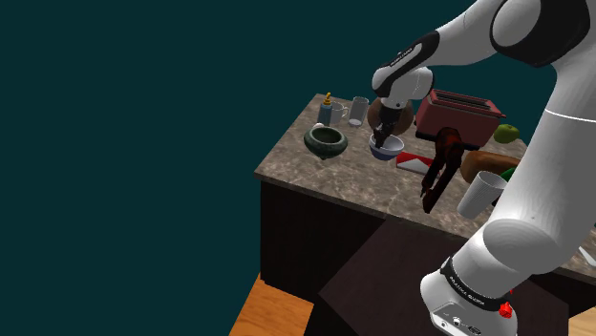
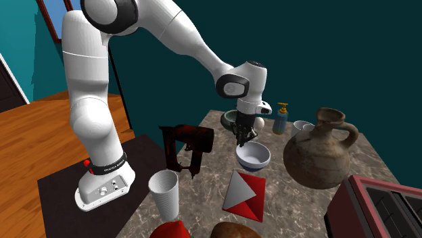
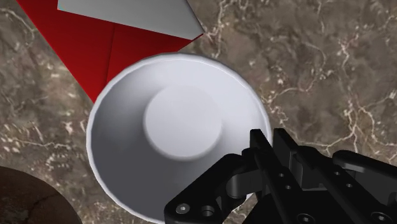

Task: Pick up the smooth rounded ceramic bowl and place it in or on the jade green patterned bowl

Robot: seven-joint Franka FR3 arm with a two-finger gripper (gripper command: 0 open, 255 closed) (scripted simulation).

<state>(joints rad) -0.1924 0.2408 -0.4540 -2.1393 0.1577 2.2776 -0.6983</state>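
A smooth white bowl point(image 1: 387, 147) point(image 2: 253, 155) point(image 3: 172, 133) is near the middle of the marble counter point(image 1: 334, 172). My gripper point(image 1: 387, 132) point(image 2: 242, 140) point(image 3: 254, 149) comes down onto the bowl's rim and is shut on it, one finger inside and one outside. I cannot tell whether the bowl rests on the counter or hangs just above it. The dark green patterned bowl point(image 1: 326, 141) point(image 2: 228, 119) stands a short way off, towards the shoulder view's left, partly hidden behind the gripper in the second exterior view.
Right beside the white bowl lies a red and white box point(image 1: 414, 162) point(image 2: 245, 196) point(image 3: 95, 44). Around it stand a brown jug point(image 2: 319, 149), a soap bottle point(image 2: 280, 120), a red toaster point(image 1: 463, 113), a dark red nail gun point(image 1: 441, 170) and a white cup point(image 1: 480, 194).
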